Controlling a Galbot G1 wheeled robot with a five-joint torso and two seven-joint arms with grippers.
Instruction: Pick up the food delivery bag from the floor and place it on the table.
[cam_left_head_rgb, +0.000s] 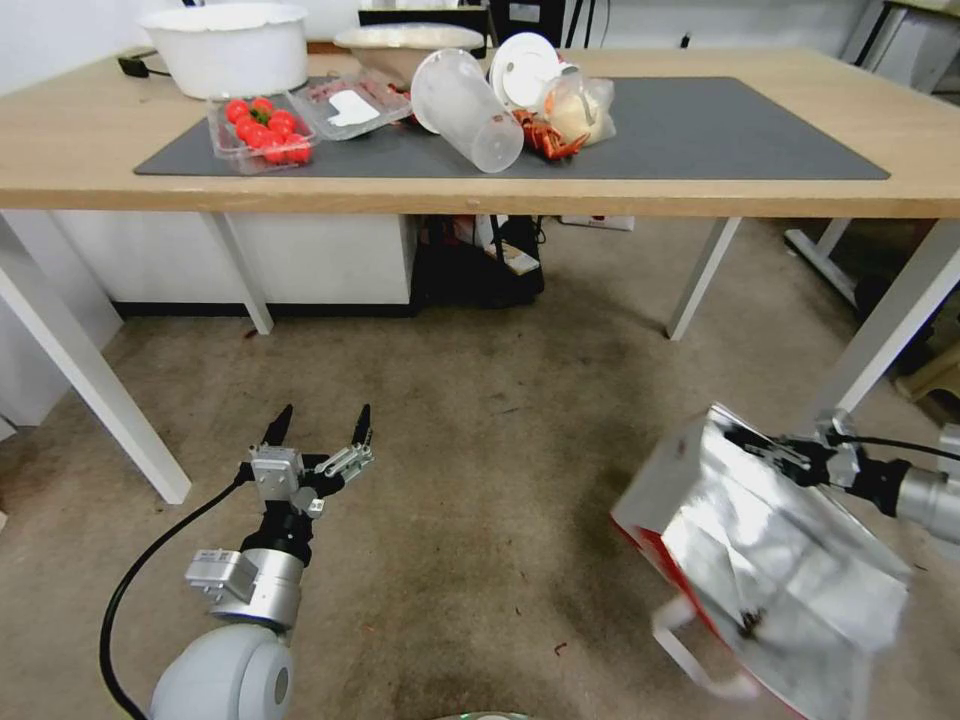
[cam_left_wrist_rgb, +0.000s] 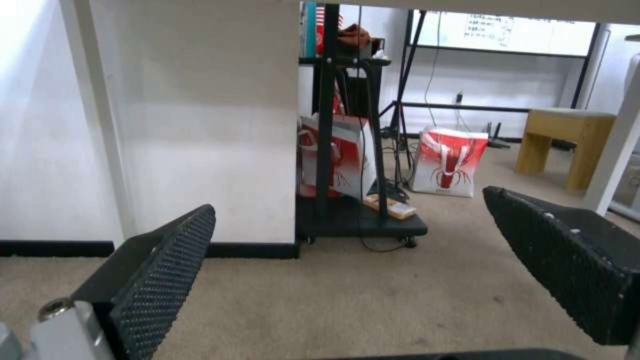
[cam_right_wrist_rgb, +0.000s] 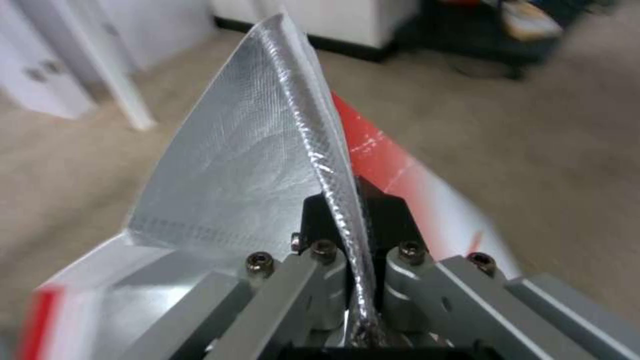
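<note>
The right gripper (cam_left_head_rgb: 770, 447) is clamped on the upper rim of the food delivery bag (cam_left_head_rgb: 770, 560); in the right wrist view its fingers (cam_right_wrist_rgb: 333, 260) are pressed together on the folded foil edge of the food delivery bag (cam_right_wrist_rgb: 267, 165). The bag sits tilted at the lower right of the head view, over the floor (cam_left_head_rgb: 480, 450) in front of the table (cam_left_head_rgb: 80, 150); whether its base touches the floor cannot be determined. Its mouth faces the camera, exposing crinkled silver foil lining; red trim and a white handle loop show along its lower edge. A small dark item lies inside the lining; its identity cannot be determined. The left gripper (cam_left_head_rgb: 320, 425) hangs low over the floor at left, fingers spread and holding nothing; the left wrist view shows both textured pads (cam_left_wrist_rgb: 167, 265) well apart. On the dark grey mat (cam_left_head_rgb: 720, 130): a clear tray (cam_left_head_rgb: 262, 135) containing red tomatoes, a second clear tray (cam_left_head_rgb: 350, 108) beside it, a translucent cup (cam_left_head_rgb: 467, 110) lying on its side, a white round lid (cam_left_head_rgb: 523, 68), and a small clear bag (cam_left_head_rgb: 580, 108) of food. A white tub (cam_left_head_rgb: 228, 48) stands behind the mat.
</note>
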